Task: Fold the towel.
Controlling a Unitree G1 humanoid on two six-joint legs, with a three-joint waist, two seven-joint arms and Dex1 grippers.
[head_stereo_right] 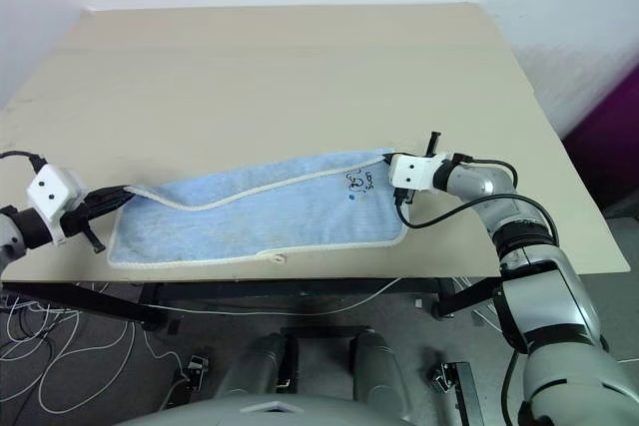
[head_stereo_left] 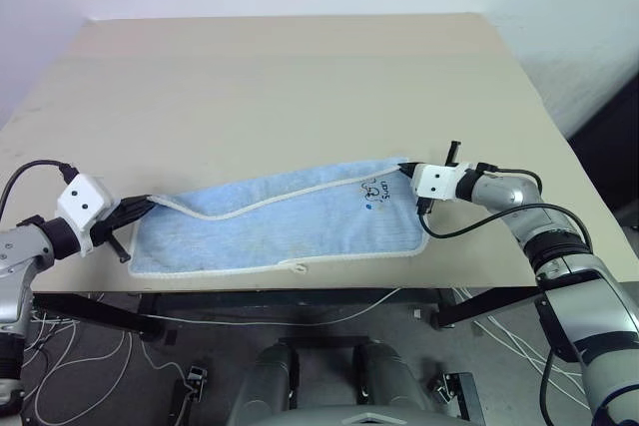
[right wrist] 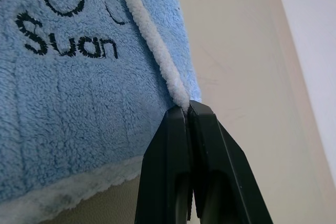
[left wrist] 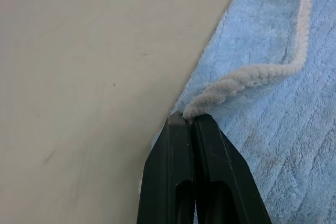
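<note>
Nearest the head camera, along the front edge of the table point(head_stereo_left: 300, 67), lies the towel point(head_stereo_left: 290, 231), light blue with white piping, with only a narrow strip along its far edge turned over, its white loop point(head_stereo_left: 297, 268) at about 6 o'clock on the near hem. Left gripper point(left wrist: 188, 120) is clenched on the piped corner at the towel's 9 o'clock end; the wrist view shows the edging point(left wrist: 247, 77) entering between the closed black fingers. Right gripper point(right wrist: 185, 109) is likewise clamped on the piping at the 3 o'clock end, just beside the dark cartoon print point(head_stereo_left: 377, 190). Whether each grip takes both layers or the upper one alone cannot be confirmed from these angles. Assessment: both end corners are secured and the fold in half is not yet made. The next move probably calls for lifting both ends clear together, keeping edges aligned and the cloth taut enough not to bunch.
</note>
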